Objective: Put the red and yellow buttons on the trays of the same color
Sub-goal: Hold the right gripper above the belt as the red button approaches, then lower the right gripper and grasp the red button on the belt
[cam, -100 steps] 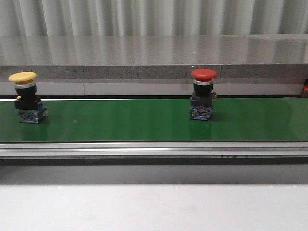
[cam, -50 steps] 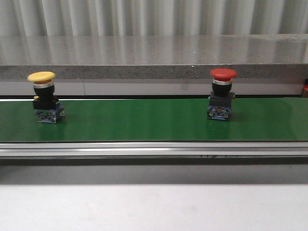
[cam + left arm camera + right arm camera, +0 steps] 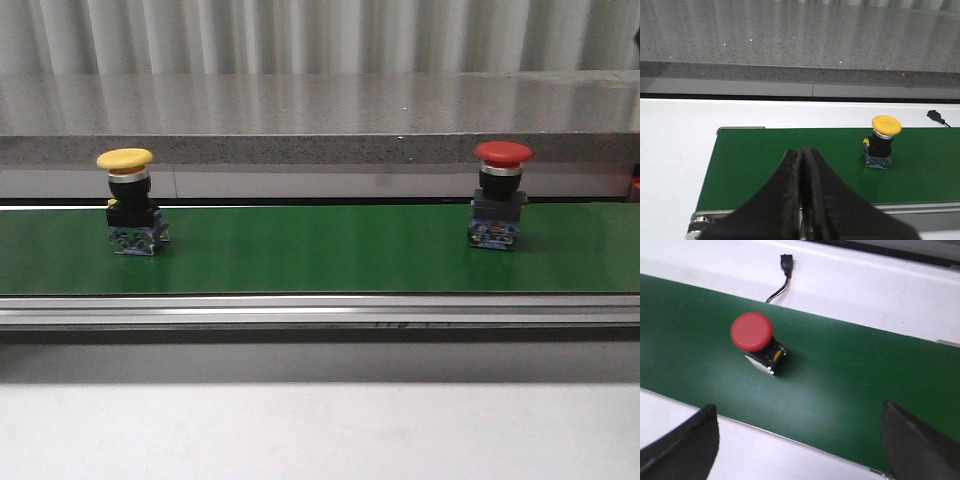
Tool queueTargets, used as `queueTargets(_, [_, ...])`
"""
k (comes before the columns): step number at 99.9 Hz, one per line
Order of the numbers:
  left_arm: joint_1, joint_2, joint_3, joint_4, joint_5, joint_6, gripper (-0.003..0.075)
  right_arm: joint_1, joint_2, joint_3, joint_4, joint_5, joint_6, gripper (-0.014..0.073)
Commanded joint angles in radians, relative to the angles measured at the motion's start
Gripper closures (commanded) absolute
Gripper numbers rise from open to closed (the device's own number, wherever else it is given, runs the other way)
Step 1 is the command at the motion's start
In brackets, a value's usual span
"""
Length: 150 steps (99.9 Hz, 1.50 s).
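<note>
The left end effector (image 3: 801,165) has its two dark fingers (image 3: 790,172) pressed together with no gap between them, and it holds nothing. It hangs above the near edge of the green conveyor belt (image 3: 790,140), close to that belt's end roller. In the left wrist view the yellow button (image 3: 883,142) stands at about 2 o'clock from the fingertips, apart from them, upright on its black and blue base.

The right end effector (image 3: 800,435) is spread wide: one finger (image 3: 687,445) shows at the lower left corner of its view and the other at the lower right, with bare belt and white worktop (image 3: 875,285) between them. It grips nothing. The red button (image 3: 757,342) sits on the belt at about 11 o'clock from the midpoint of that gap, clear of both fingers, its round cap facing the camera. A thin black cable with a small plug (image 3: 782,275) lies on the worktop beyond the belt, at about 12 o'clock from the red button.

In the front view only a dark tip of the right gripper shows, at the upper right edge. The yellow button (image 3: 130,205) stands upright on the belt (image 3: 320,250) toward its left part, and the red button (image 3: 498,200) stands upright toward its right part, the two well apart, at 9 and 3 o'clock of the belt's middle. A grey speckled ledge (image 3: 320,110) runs behind the belt. The trays are not in view.
</note>
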Motion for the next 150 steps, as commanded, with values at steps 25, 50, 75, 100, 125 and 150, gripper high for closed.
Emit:
queueTargets(25, [-0.009, 0.010, -0.026, -0.004, -0.079, -0.001, 0.0740, 0.052, 0.241, -0.109, 0.023, -0.089, -0.011, -0.0052])
queueTargets(50, [-0.009, 0.010, -0.026, -0.004, -0.079, -0.001, 0.0740, 0.052, 0.357, -0.145, 0.023, -0.153, -0.023, -0.0052])
queueTargets(75, [-0.009, 0.010, -0.026, -0.004, -0.079, -0.001, 0.0740, 0.050, 0.469, -0.203, 0.023, -0.205, -0.047, -0.0047])
queueTargets(100, [-0.009, 0.010, -0.026, -0.004, -0.079, -0.001, 0.0740, 0.047, 0.486, -0.217, 0.023, -0.160, -0.047, 0.0337])
queueTargets(125, [-0.009, 0.010, -0.026, -0.004, -0.079, -0.001, 0.0740, -0.012, 0.475, -0.312, 0.023, -0.003, -0.044, 0.0398])
queueTargets(150, [-0.009, 0.010, -0.026, -0.004, -0.079, -0.001, 0.0740, -0.203, 0.459, -0.460, 0.023, 0.140, -0.031, 0.0398])
